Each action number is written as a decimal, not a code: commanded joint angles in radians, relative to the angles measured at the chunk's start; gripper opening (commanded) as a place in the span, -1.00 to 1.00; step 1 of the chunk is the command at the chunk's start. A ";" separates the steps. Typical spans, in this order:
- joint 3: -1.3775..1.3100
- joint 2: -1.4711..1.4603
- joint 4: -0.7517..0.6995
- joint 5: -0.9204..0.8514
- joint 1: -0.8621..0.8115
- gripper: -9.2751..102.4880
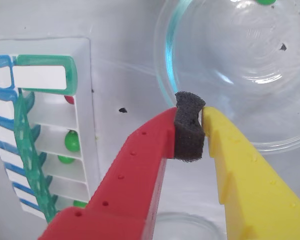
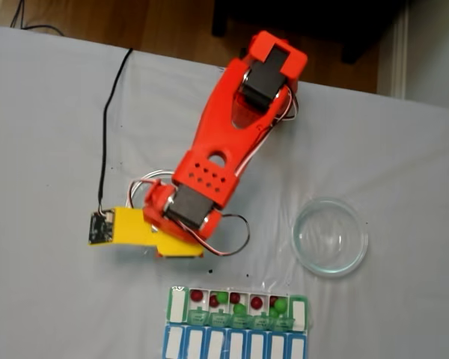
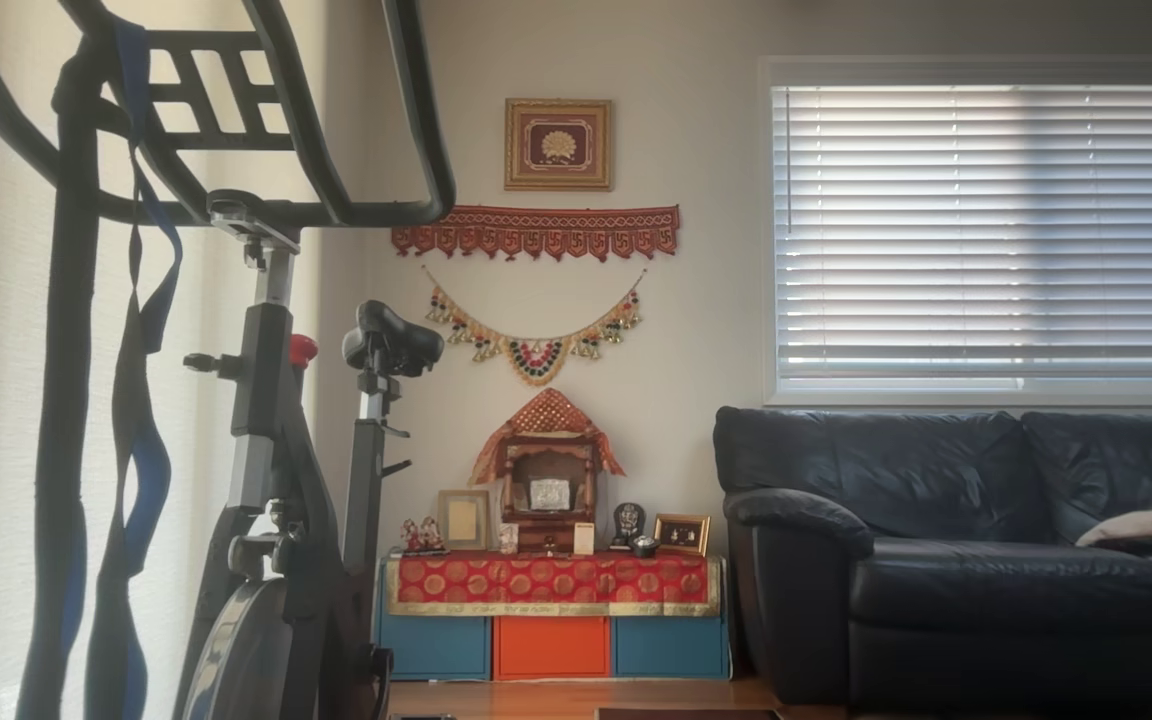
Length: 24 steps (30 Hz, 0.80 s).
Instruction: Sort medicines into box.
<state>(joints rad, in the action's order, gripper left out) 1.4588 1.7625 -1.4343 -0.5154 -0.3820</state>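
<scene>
Hovering beside the glass dish (image 1: 240,75), our gripper (image 1: 197,131) is clenched on nothing but its black foam pad (image 1: 189,132). We see the medicines (image 2: 239,301) resting in the box (image 2: 178,305), its green lids open.

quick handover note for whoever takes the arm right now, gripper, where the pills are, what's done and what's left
Gripper: shut, foam pad pinched between the tips, no ball visible in it, hovering by the glass dish.
Pill box: green lids open; red and green balls sit in its compartments.
Left: one green ball at the dish's far edge in the wrist view; the exact count in the box is too small to tell.
</scene>
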 commanded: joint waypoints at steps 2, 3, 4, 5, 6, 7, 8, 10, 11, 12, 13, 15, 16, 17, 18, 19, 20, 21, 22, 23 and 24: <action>0.015 0.120 0.008 -0.067 -0.044 -0.81; 0.034 0.120 0.020 -0.083 -0.054 -0.81; 0.060 0.124 0.034 -0.100 -0.060 -0.81; 0.095 0.137 0.054 -0.121 -0.066 -0.81; 0.141 0.155 0.083 -0.143 -0.072 -0.81; 0.186 0.175 0.114 -0.158 -0.078 -0.82; 0.229 0.196 0.141 -0.175 -0.086 -0.82; 0.273 0.213 0.169 -0.190 -0.095 -0.82; 0.290 0.219 0.183 -0.198 -0.101 -0.82; 0.302 0.222 0.193 -0.198 -0.107 -0.82; 0.308 0.222 0.201 -0.196 -0.115 -0.82; 0.321 0.222 0.219 -0.190 -0.127 -0.82; 0.327 0.221 0.230 -0.186 -0.132 -0.82; 0.336 0.219 0.247 -0.178 -0.137 -0.82; 0.351 0.221 0.270 -0.169 -0.140 -0.82; 0.371 0.227 0.304 -0.156 -0.143 -0.82; 0.405 0.239 0.359 -0.141 -0.147 -0.82; 0.426 0.245 0.390 -0.132 -0.150 -0.82; 0.454 0.255 0.425 -0.126 -0.153 -0.82; 0.479 0.264 0.449 -0.124 -0.155 -0.82; 0.502 0.275 0.477 -0.114 -0.158 -0.82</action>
<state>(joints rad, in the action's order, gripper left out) 1.9482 1.9205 -1.0324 -0.6458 -0.5323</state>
